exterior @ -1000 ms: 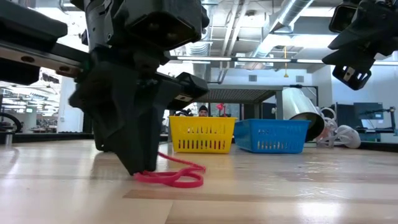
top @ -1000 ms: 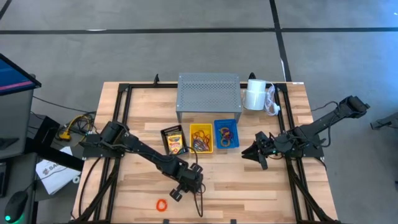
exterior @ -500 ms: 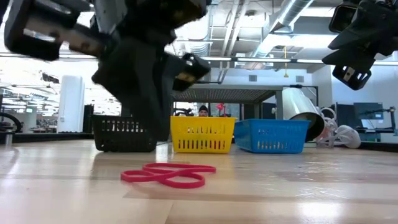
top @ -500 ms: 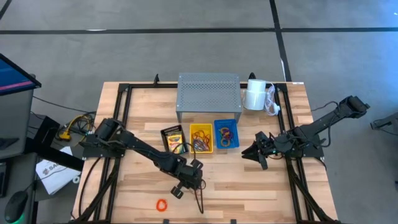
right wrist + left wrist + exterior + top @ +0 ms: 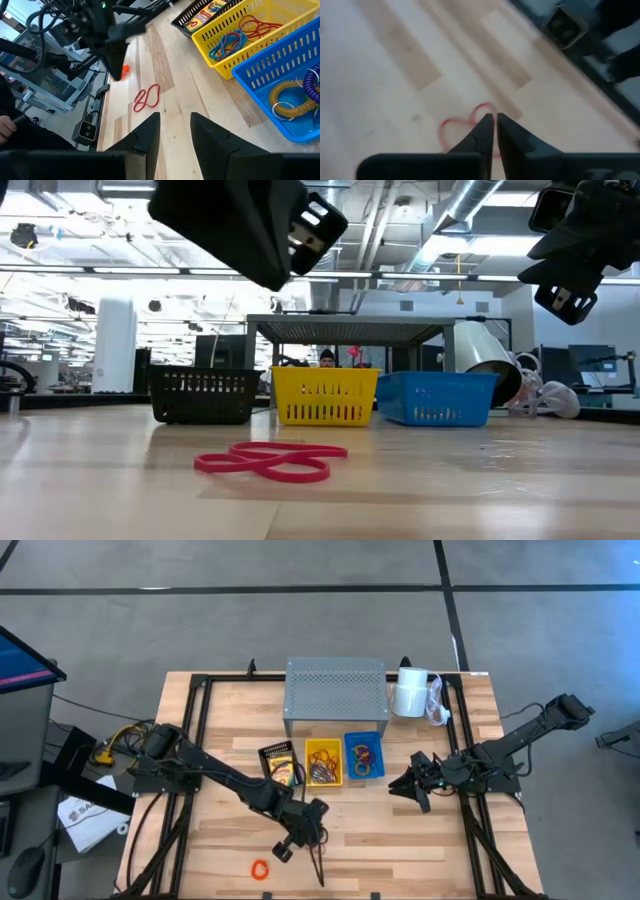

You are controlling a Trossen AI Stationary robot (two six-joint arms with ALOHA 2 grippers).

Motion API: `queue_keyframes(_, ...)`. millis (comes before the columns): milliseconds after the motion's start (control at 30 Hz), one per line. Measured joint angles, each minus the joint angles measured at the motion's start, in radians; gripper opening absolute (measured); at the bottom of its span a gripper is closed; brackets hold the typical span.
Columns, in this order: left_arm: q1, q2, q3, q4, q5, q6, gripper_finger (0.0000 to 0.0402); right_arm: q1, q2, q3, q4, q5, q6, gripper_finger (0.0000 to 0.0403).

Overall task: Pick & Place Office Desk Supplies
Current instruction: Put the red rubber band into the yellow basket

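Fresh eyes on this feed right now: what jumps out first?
The red rubber band lying loose on the bare wood near the front edge, with the left gripper shut and empty above it. Behind stand three baskets in a row: black, yellow, blue. The right gripper waits open at the right.

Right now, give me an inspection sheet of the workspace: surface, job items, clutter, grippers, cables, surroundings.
Surface: light wooden slatted table, dark frame rails along its sides.
Job's things: red rubber-band loop lying flat on the wood; black basket holding a crayon box; yellow basket with bands; blue basket with coiled loops.
Clutter: grey perforated metal riser; white roll; small orange piece near the front edge.
Grippers: left gripper shut, empty, above the red loop; right gripper open, empty, hovering right of the baskets.
Cables: yellow and black wires off the table's left side.
Surroundings: grey floor; monitor at left.
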Motion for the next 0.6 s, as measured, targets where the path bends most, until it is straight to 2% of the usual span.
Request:
queue_keyframes(67,-0.007,0.014,0.000,0.026,0.034,0.000,0.0035,0.000,0.000,0.000,0.000,0.000,0.000,0.0106)
queue_keyframes(433,-0.011,0.118,0.000,0.111,0.045,-0.021,0.0181,0.000,0.000,0.000,0.000,0.000,0.000,0.0106)
queue_keyframes(600,-0.030,0.168,0.000,0.105,0.020,-0.022,0.0218,0.000,0.000,0.000,0.000,0.000,0.000,0.0106)
